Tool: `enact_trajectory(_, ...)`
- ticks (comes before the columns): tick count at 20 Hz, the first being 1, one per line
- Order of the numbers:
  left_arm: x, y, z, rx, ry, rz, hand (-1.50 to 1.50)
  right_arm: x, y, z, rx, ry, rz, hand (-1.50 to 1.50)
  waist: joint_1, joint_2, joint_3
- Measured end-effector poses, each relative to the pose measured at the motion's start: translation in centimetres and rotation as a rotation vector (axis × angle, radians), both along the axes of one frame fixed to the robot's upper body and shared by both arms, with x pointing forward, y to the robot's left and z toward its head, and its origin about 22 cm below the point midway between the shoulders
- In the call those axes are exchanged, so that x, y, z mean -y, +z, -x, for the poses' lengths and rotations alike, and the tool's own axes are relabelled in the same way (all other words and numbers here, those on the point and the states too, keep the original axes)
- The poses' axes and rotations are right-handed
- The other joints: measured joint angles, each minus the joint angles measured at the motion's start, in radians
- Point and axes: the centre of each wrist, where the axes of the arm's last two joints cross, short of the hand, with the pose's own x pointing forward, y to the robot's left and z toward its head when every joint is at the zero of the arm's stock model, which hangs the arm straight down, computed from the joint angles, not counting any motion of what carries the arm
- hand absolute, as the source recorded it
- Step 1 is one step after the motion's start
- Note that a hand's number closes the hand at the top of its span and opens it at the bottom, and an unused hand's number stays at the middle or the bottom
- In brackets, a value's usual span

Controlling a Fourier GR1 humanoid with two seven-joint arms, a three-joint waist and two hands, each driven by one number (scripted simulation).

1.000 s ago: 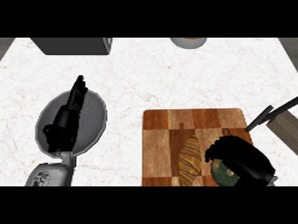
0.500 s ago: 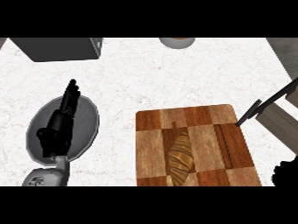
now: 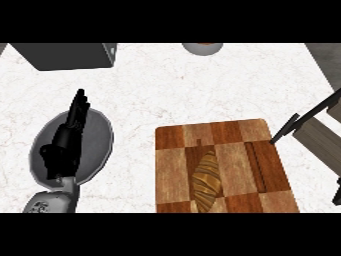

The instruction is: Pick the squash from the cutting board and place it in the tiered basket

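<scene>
- The white marble desk [image 3: 165, 95] fills the head view; darker grey floor shows past its far corners.
- At the far left of the desk stands a dark grey box [image 3: 66, 55].
- Nearer on the left lies a grey oval plate [image 3: 97, 145]. The left hand [image 3: 62, 145] rests over it with its fingers [image 3: 77, 107] released and straight, pointing away from the robot.
- A pale round bowl [image 3: 202, 48] is cut off by the far edge near the middle.
- Right of centre lies a checkered wooden cutting board [image 3: 239, 135], reaching the near edge of the view.
- At the right edge stands the tiered wooden basket [image 3: 328, 137] on a dark frame, just beside the board's far right corner.
- The striped yellow-brown croissant [image 3: 206, 180] lies flat on the cutting board, in its near middle part.
- The croissant's long axis runs near to far. Its far tip leans a little to the right and both ends taper.
- Compared with half a second ago, the right hand has gone from the lower right corner and no longer shows, so I cannot tell the state of its fingers.
- The croissant, board, plate and left hand sit where they were.
</scene>
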Motion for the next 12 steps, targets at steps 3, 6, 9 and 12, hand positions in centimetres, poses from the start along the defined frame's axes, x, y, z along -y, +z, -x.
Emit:
enact_trajectory(3, 0.2, 0.6, -0.2, 0.004, -0.009, 0.001, 0.00, 1.5, 3.2, 1.1, 0.086, -0.061, -0.046, 1.50, 0.007, 0.000, 0.000)
enact_trajectory(6, 0.2, 0.5, 0.0, 0.007, -0.013, 0.003, 0.00, 2.8, 6.5, 2.0, 0.177, -0.104, -0.103, 1.50, 0.011, 0.000, -0.001)
enact_trajectory(9, 0.1, 0.2, 0.3, 0.001, -0.015, 0.004, 0.00, 4.2, 10.0, 2.7, 0.242, -0.141, -0.155, 1.50, 0.013, -0.001, -0.003)
enact_trajectory(12, 0.2, 0.2, 0.3, 0.000, -0.022, -0.001, 0.00, 5.3, 13.6, 3.2, 0.282, -0.174, -0.202, 1.50, 0.018, 0.001, -0.003)
